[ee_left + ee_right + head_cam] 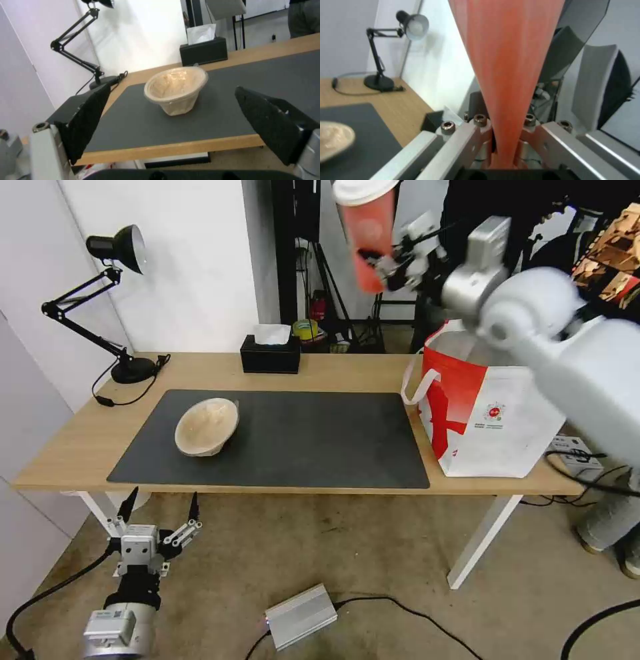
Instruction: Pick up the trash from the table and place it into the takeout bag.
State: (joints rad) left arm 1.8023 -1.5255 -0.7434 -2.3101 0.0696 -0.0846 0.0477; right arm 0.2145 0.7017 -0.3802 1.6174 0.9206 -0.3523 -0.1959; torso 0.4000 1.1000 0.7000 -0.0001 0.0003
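Far left on the table [80, 440] there's a black desk lamp [113, 280], and down below the front edge the left gripper [160, 513] just hangs there with its fingers spread wide, nothing in them. Its wrist camera looks straight at the tan paper-pulp bowl [175, 91], which is sitting upright on the left part of the dark grey mat [300, 440]. Behind the mat sits the black tissue box [270, 355]. Moving right, the right gripper [387, 263] is up high, clamped onto the red drink cup [365, 233], lid up and tilted, above and a bit left of the takeout bag [493, 420], which stands open at the table's right end.
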